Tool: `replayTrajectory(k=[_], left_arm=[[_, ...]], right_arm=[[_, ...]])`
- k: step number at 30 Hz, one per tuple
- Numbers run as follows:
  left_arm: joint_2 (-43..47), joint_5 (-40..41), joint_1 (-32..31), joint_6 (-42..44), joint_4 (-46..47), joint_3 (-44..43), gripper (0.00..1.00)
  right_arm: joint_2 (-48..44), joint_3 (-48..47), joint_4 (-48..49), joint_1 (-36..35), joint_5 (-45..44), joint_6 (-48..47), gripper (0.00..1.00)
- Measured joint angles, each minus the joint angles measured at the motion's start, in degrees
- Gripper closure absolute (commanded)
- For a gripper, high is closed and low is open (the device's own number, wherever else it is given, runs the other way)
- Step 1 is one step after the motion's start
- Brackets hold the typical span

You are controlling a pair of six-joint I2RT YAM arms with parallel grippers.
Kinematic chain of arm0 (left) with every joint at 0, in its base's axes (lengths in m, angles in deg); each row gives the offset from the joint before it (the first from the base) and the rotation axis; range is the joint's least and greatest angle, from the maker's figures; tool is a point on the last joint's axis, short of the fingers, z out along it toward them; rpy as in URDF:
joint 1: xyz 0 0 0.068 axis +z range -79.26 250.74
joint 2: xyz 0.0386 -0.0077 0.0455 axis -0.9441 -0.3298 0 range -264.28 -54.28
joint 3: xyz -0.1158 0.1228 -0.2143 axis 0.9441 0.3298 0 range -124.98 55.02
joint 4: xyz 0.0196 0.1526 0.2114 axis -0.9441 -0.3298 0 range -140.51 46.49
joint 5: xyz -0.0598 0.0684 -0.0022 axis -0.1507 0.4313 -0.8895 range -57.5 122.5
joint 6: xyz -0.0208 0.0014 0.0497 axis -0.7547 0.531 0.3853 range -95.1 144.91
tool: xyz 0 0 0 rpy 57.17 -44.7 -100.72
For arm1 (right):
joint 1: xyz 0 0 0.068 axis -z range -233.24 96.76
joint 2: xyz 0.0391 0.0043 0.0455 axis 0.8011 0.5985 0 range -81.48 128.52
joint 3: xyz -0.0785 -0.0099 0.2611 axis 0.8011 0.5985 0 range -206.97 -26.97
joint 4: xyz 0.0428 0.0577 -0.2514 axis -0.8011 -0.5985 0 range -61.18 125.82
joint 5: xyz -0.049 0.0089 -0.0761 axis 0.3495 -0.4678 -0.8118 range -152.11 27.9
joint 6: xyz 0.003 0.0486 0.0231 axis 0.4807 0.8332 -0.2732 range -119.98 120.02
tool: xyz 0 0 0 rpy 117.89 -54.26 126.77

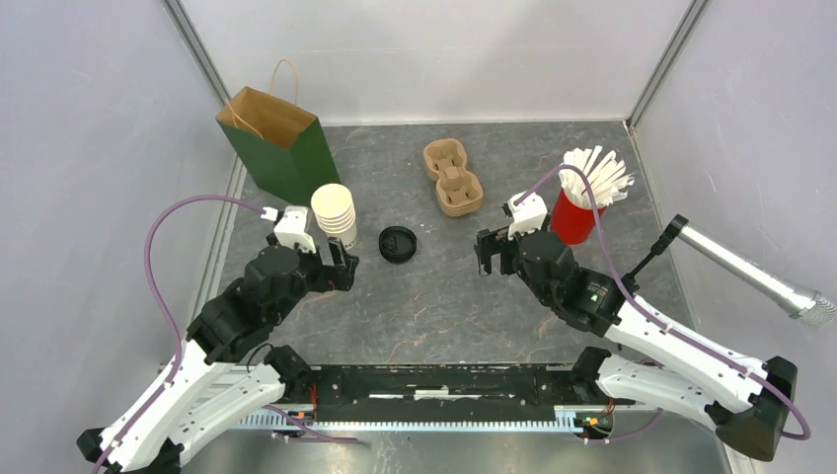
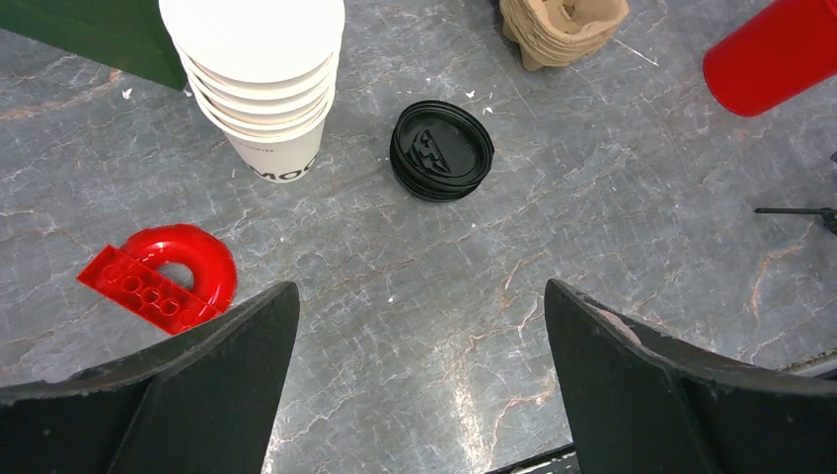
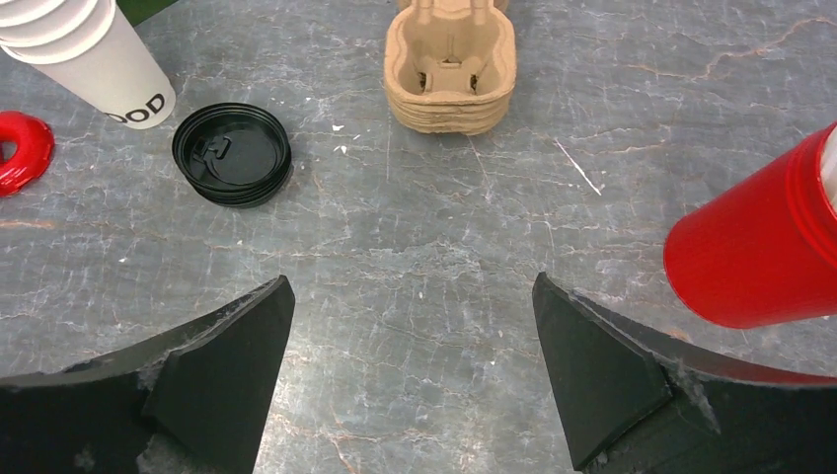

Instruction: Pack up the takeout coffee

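Half-hidden lettering (image 2: 280, 174) on lowest cup (image 2: 265, 150).

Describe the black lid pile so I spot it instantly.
Start at the green paper bag at the back left and come forward to the stack of white paper cups. Right of it, not touching, lies the low pile of round black plastic lids. It is the only flat black thing, beside tall white cups and tan cardboard carriers.

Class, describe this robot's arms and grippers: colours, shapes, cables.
The left arm and right arm match: white lower links, black rounded joints. A purple cable loops to a white block at each wrist. The left gripper and right gripper each carry two black wedge-shaped fingers.
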Motion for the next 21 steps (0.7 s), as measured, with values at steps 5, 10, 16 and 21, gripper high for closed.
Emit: replayTrajectory(k=[5, 10, 16, 21], left_arm=[[0.09, 0.87, 0.0, 0.15, -0.02, 0.0, 0.0], [0.0, 2.95, 0.0, 0.09, -0.02, 0.0, 0.0], [-4.07, 9.81, 0.0, -1.05, -1.73, -1.2, 0.05], [-14.05, 14.29, 3.13, -1.31, -2.8, -7.28, 0.2]], right_arm=[[-0.22, 0.9, 0.9, 0.0, 1.44, -0.2, 0.02], [-1.81, 2.78, 2.19, 0.0, 3.02, -0.9, 0.02], [-4.55, 4.92, 4.02, 0.0, 6.67, -2.58, 0.02], [-5.49, 5.49, 5.05, 0.0, 10.88, -3.28, 0.02]])
